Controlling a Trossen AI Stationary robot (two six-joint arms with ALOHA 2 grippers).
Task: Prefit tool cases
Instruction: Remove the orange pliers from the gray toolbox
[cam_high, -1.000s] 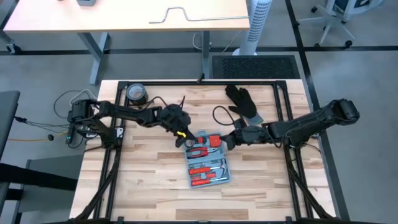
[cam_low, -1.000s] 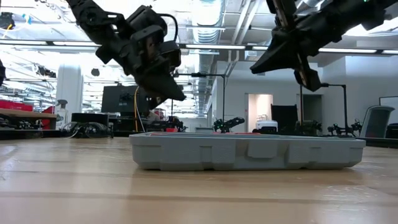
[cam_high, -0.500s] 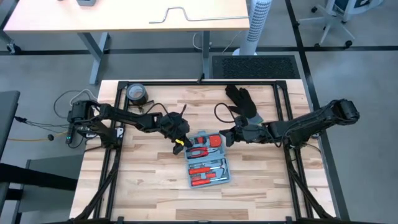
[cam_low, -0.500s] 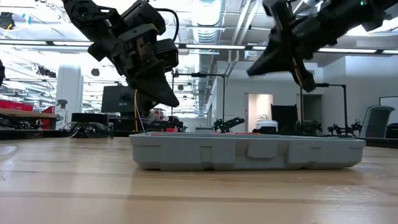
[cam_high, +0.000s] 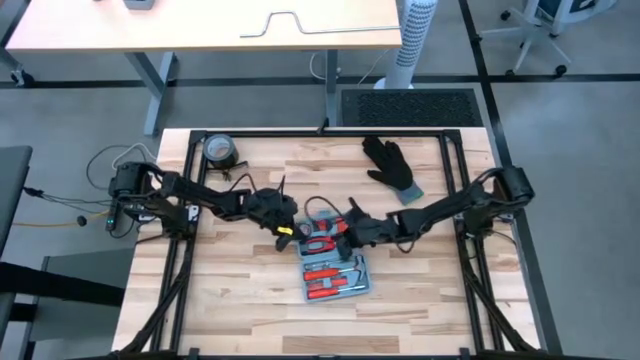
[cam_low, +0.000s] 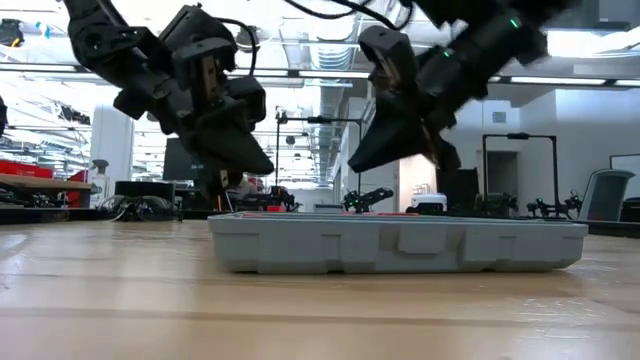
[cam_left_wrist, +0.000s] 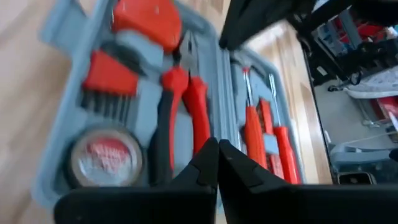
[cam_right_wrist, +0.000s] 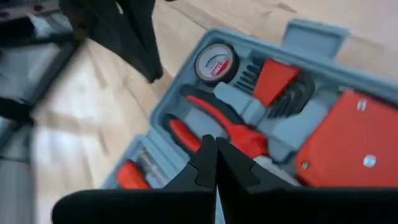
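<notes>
The light-blue tool case (cam_high: 335, 262) lies open and flat on the wooden table, with red pliers, screwdrivers, hex keys and a small tape measure in its grey slots. My left gripper (cam_high: 289, 231) hovers shut just above the case's far left corner; the left wrist view looks down past its tips (cam_left_wrist: 217, 152) onto the pliers. My right gripper (cam_high: 349, 227) hovers shut over the case's far end, above the pliers slot (cam_right_wrist: 211, 152). In the low view both grippers, left (cam_low: 228, 178) and right (cam_low: 368, 160), stand clear above the case (cam_low: 400, 245).
A black glove (cam_high: 392, 165) lies at the far right of the table and a roll of tape (cam_high: 218, 150) at the far left corner. A dark metal frame (cam_high: 320, 133) runs along the table's edges. Bare wood lies near the front edge.
My right gripper has gone toward the table's left edge and down, from beside the case's far right corner to over its far end. My left gripper has shifted a little toward the left and near edges and sunk lower. The case has stayed put.
</notes>
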